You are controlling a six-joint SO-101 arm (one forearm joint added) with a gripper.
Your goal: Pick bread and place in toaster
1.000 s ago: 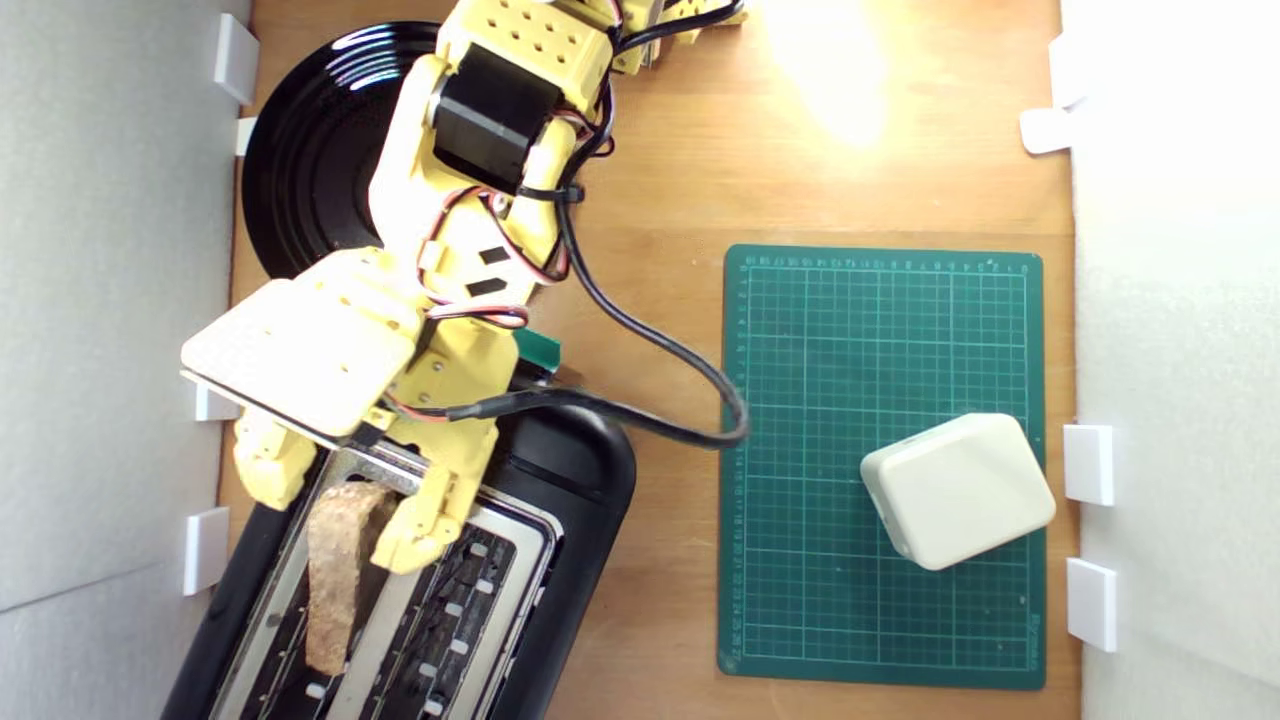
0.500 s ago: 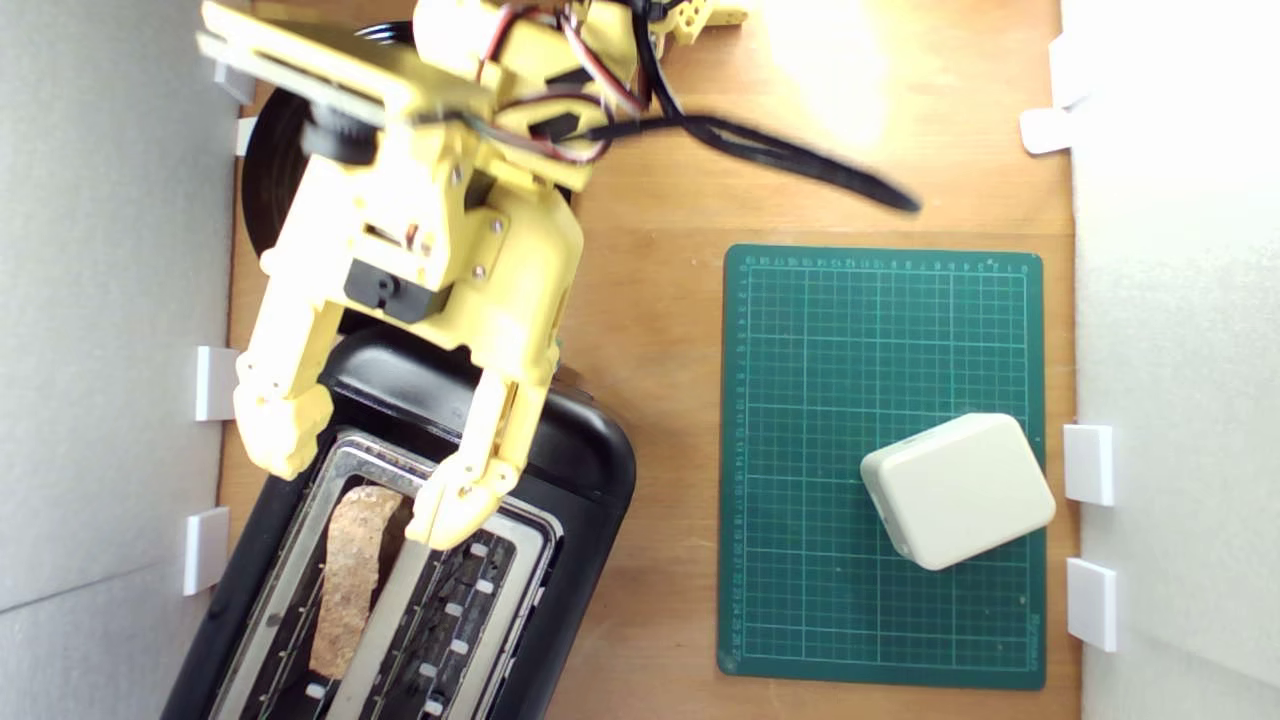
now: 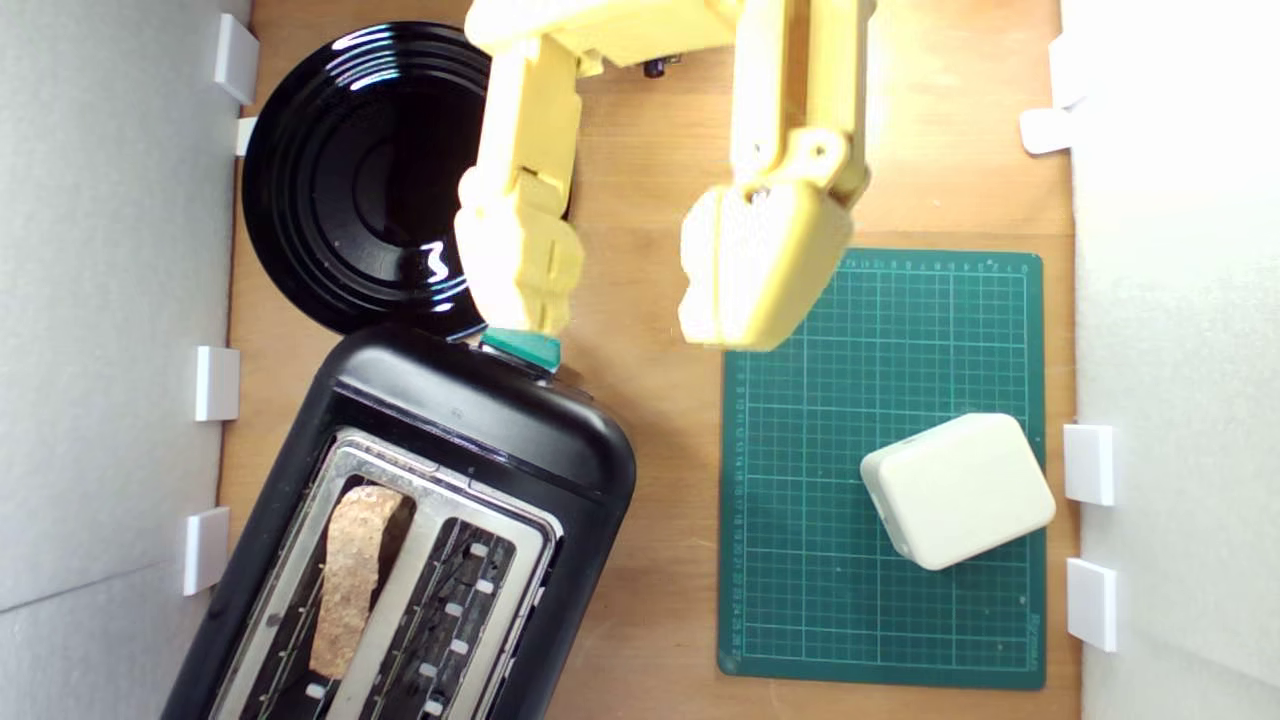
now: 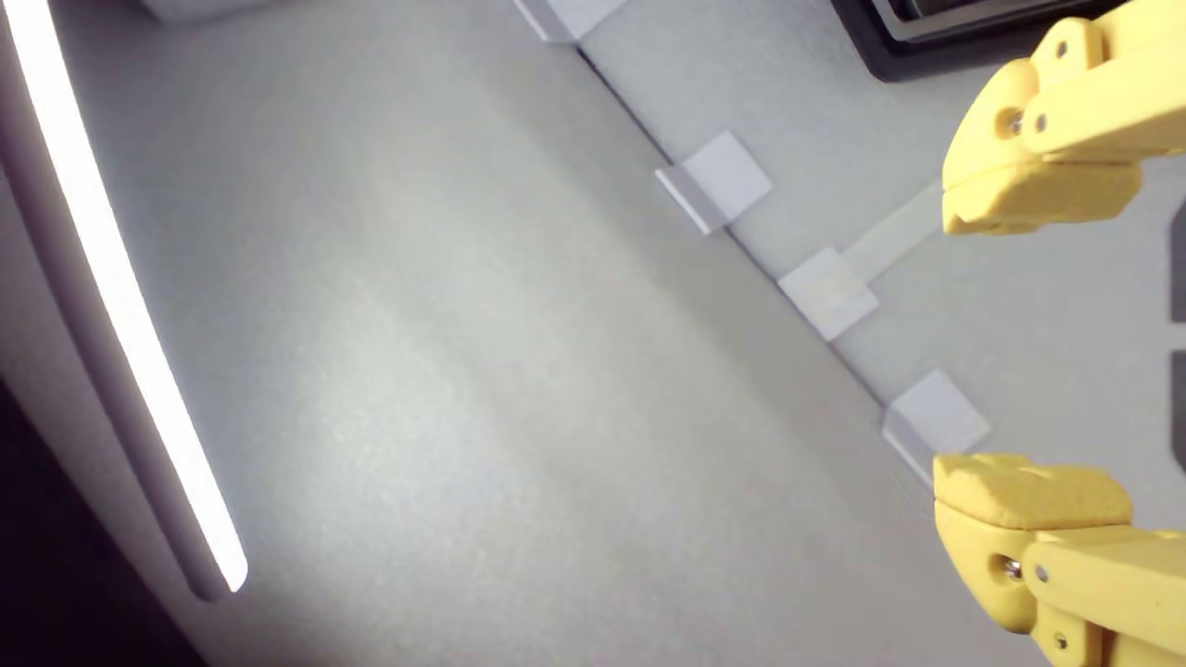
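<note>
The bread (image 3: 350, 580), a brown-crusted slice, stands on edge in one slot of the black toaster (image 3: 470, 420) at the exterior view's lower left. The toaster's silver top surrounds two long slots and its teal lever knob (image 3: 522, 347) shows at the upper end. My yellow gripper (image 3: 625, 300) hangs high above the table, between the plate and the green mat, open with nothing between its fingers. In the wrist view the gripper (image 4: 1033, 347) is also open and empty, facing a grey wall, with a corner of the toaster (image 4: 927, 46) at the frame's edge.
A round glossy black plate (image 3: 330, 190) lies on the wooden table beside the toaster. A green cutting mat (image 3: 800, 480) on the exterior view's right carries a cream-white rounded box (image 3: 958, 490). Grey walls with white clips (image 3: 217, 383) close in both sides.
The gripper has lifted away from the toaster and swung up and to the exterior view's right. The bread stays in the slot.
</note>
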